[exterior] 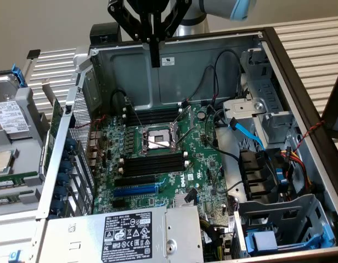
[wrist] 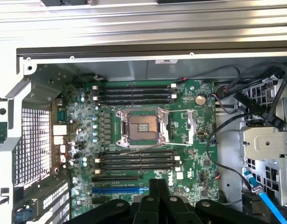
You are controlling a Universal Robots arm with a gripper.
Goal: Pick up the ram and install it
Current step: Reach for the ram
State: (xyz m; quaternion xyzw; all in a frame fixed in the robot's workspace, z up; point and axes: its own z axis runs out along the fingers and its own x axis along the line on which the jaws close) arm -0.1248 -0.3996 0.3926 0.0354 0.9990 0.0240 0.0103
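Observation:
My gripper (exterior: 155, 61) hangs high over the back wall of the open computer case, its black fingers shut with nothing between them; from the wrist camera the gripper (wrist: 157, 184) looks down on the motherboard (wrist: 190, 140). Black memory slots (exterior: 153, 164) lie in front of the processor socket (exterior: 156, 138), and more memory slots (exterior: 155, 116) lie behind it. They stand bare in the wrist view too (wrist: 136, 158). A long thin green board that looks like the ram (exterior: 15, 178) lies outside the case at the exterior view's left edge, far from the gripper.
A blue expansion slot (exterior: 135, 190) runs in front of the memory slots. The power supply (exterior: 128, 233) sits at the case's front. Black cables (exterior: 213, 82) and a blue cable (exterior: 246, 131) cross the right side near the drive cage (exterior: 279, 219). A hard drive (exterior: 10, 118) lies outside on the left.

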